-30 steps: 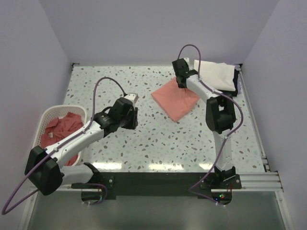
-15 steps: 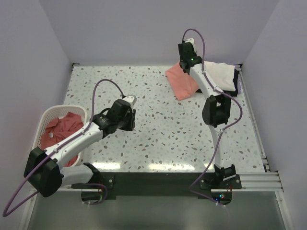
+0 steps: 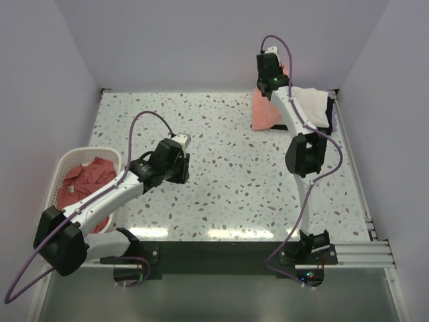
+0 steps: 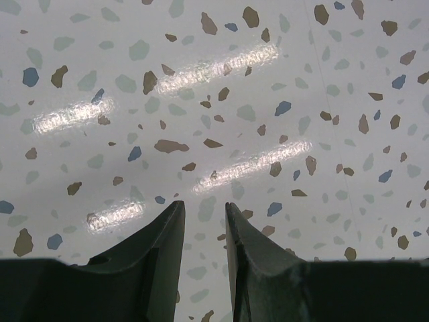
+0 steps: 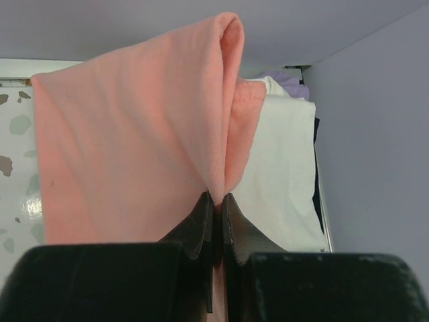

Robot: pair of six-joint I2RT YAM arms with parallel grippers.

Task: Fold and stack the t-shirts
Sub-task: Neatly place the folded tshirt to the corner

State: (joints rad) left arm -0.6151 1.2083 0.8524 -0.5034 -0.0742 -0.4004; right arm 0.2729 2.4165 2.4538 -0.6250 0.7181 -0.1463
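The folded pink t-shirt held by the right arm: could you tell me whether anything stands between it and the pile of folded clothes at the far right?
Nothing visible does. The t-shirt hangs pinched by the fingers of the right gripper, close beside the white-topped pile, with no object between.

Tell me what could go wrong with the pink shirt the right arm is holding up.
The folded salmon-pink cloth t-shirt hangs from a thin pinch in the right jaws, so it could slip free or unfold. It dangles beside the folded white cloth pile, and might snag or rumple it.
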